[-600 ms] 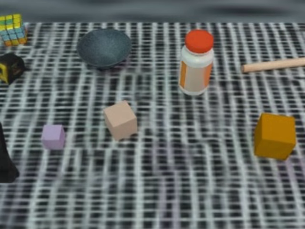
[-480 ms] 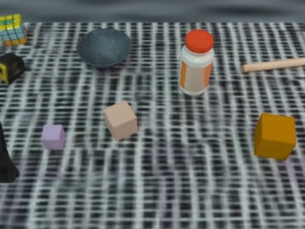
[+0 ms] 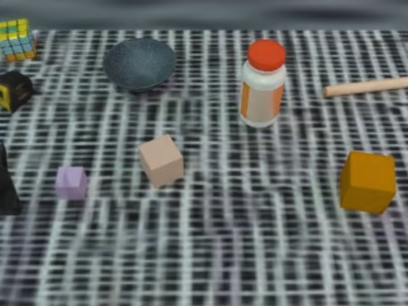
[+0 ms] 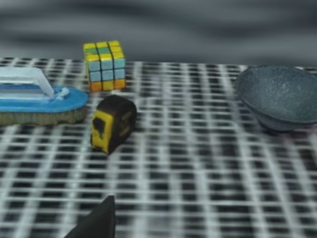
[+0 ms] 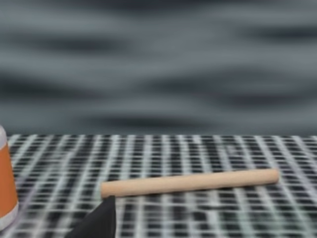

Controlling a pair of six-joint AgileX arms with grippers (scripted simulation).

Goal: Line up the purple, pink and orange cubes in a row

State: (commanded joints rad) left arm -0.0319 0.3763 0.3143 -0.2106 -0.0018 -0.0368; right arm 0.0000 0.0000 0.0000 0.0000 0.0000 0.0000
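The left gripper (image 3: pixel 7 191) sits at the surface's left edge, just beside the purple cube (image 3: pixel 71 182) — its opening can't be told. The pink cube (image 3: pixel 160 160) is nearby; the orange cube (image 3: pixel 366 182) is well apart.

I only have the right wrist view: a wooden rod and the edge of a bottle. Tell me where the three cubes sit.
Observer: In the top view the purple cube is at the left. The pink cube is to its right, apart from it and a little nearer the bowl.
Operator: Give me the orange one.
Observer: The orange cube stands alone near the table's right edge, nearer the front than the wooden rod.
Operator: Report the left arm.
Observer: The left gripper is at the table's left edge, beside the purple cube and not touching it.
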